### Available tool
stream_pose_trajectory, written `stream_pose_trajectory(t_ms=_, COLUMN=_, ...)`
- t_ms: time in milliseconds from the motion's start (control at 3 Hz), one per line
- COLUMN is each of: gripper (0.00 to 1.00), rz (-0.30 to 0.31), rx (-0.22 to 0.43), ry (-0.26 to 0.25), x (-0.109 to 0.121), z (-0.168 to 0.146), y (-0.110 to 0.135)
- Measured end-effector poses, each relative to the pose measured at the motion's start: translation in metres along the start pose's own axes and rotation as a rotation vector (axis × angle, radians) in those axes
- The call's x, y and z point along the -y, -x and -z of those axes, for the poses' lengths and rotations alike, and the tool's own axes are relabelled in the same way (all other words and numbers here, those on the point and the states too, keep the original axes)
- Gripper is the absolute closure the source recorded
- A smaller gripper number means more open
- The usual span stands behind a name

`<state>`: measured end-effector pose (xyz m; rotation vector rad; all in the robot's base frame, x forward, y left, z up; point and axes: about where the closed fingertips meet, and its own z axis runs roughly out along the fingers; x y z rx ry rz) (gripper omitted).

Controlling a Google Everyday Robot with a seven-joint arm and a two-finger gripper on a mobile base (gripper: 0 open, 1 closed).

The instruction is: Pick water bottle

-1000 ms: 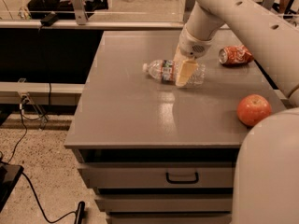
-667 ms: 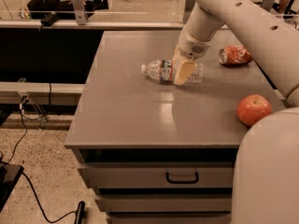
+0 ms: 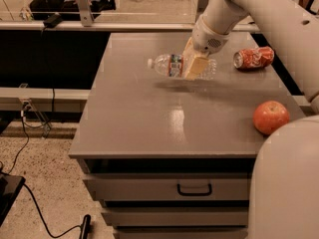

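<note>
The water bottle point(image 3: 169, 65) is held sideways just above the table point(image 3: 149, 123), the fingers of the gripper point(image 3: 194, 68) closed on its middle.
A slip is to be feared: the thin ribbed plastic may be squeezed and turned between the fingers, and a dropped bottle could be carried by rolling over the smooth, slightly shiny grey top toward the soda can point(image 3: 254, 58) or the edge. An apple point(image 3: 271, 117) is seen at the right, drawers point(image 3: 164, 188) below, cables point(image 3: 30, 203) on the speckled floor.

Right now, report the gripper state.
Gripper: closed on the water bottle, holding it sideways just above the grey cabinet top.
</note>
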<state>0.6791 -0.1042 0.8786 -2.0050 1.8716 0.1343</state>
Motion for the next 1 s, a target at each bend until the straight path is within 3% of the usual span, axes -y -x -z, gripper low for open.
stream_pose_trajectory(t_ms=333, gripper=1.0, rz=0.0, rx=0.0, ry=0.0, x=0.0, z=0.0, y=0.0)
stream_pose_trajectory(t_ms=667, gripper=1.0, rz=0.029, rx=-0.061, ry=-0.058, x=-0.0011, z=0.0045, y=0.0062)
stream_pose_trajectory(t_ms=1000, gripper=1.0, rz=0.029, rx=-0.06, ry=-0.058, x=-0.001, z=0.0043, y=0.0064)
